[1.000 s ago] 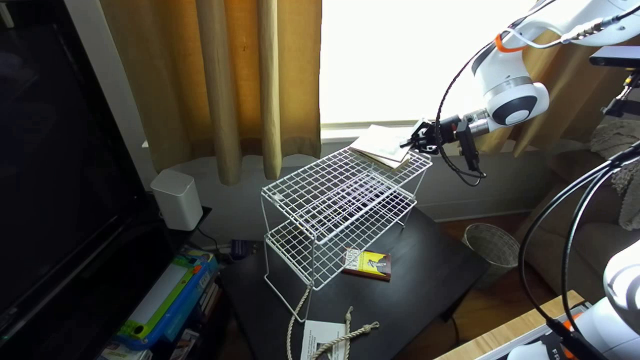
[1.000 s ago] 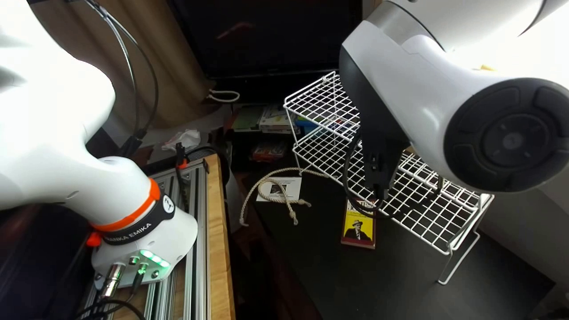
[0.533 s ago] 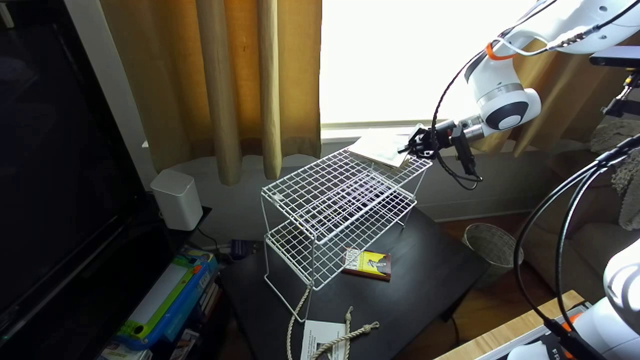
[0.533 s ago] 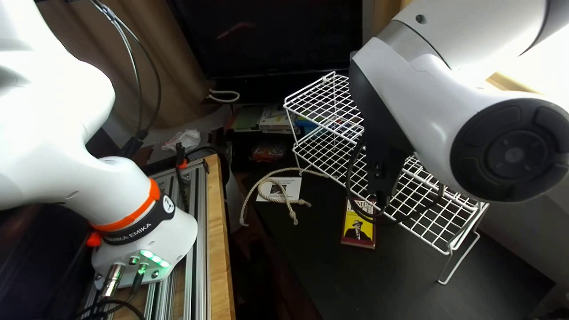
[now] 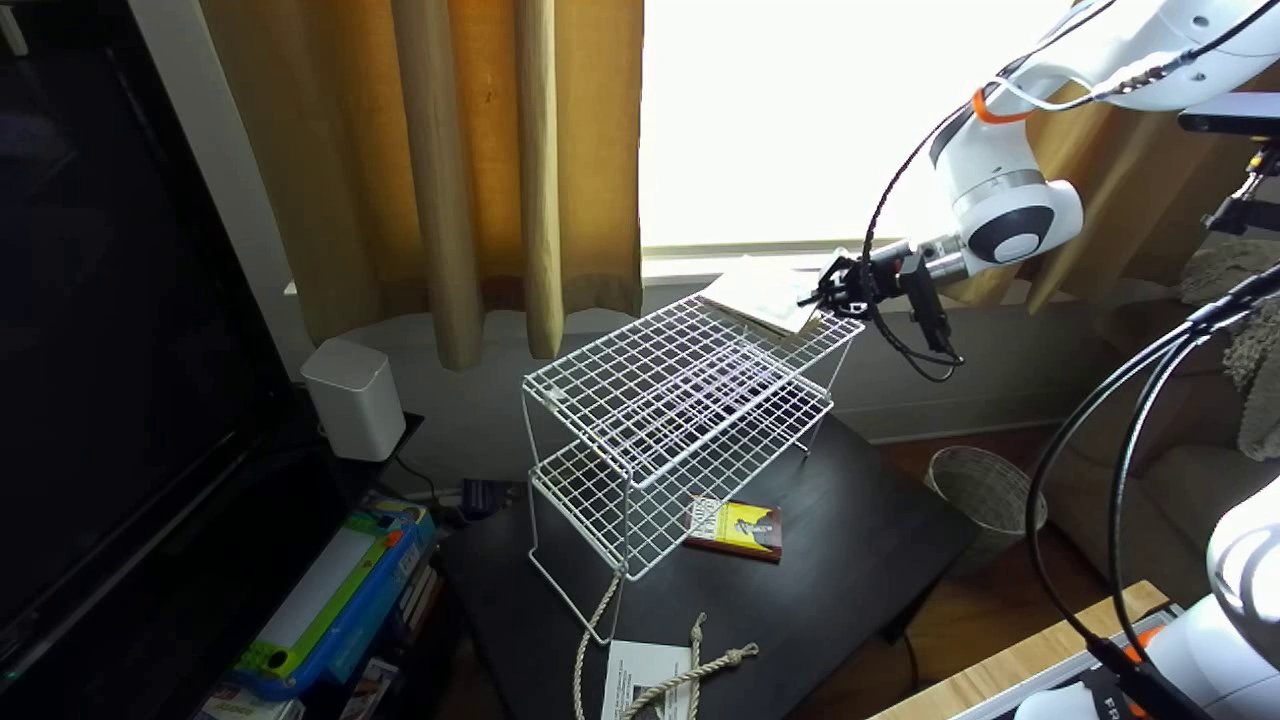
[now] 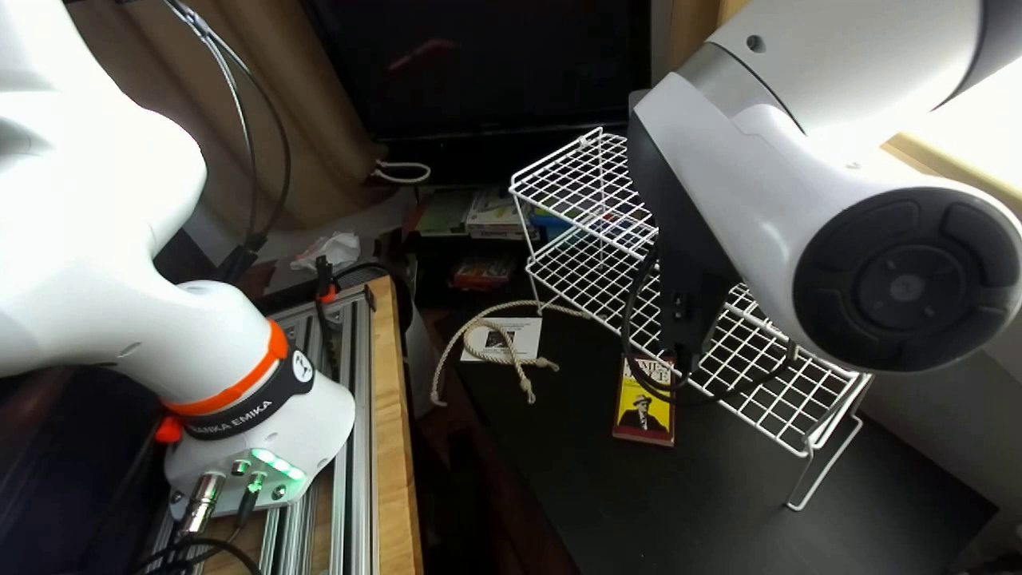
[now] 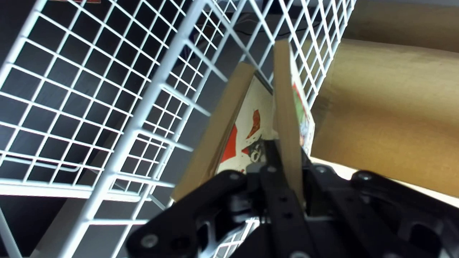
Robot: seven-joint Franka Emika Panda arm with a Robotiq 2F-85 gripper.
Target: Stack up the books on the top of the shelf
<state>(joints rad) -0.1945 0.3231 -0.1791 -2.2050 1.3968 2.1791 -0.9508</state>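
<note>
My gripper [image 7: 289,157] is shut on a thin pale book [image 7: 285,104], one finger on each side of its spine edge. In an exterior view, the gripper [image 5: 808,299] comes from the right and holds this pale book [image 5: 762,290] over the far right end of the shelf top. A second book lies beneath on the wire; its tan edge [image 7: 224,122] and red-and-white cover show in the wrist view. A gap shows between the two books there. The shelf [image 5: 640,375] is a white two-tier wire rack, also in an exterior view [image 6: 575,188]. The arm hides gripper and books there.
A yellow book [image 5: 737,527] lies on the dark table [image 5: 850,520] beside the rack. A rope [image 5: 690,680] lies over a white card [image 5: 645,670] at the near end. A window and curtain [image 5: 590,150] stand behind the rack.
My gripper has moved slightly down in an exterior view. The held book has come down with it and covers more of the lower book. The last half second shows little motion.
</note>
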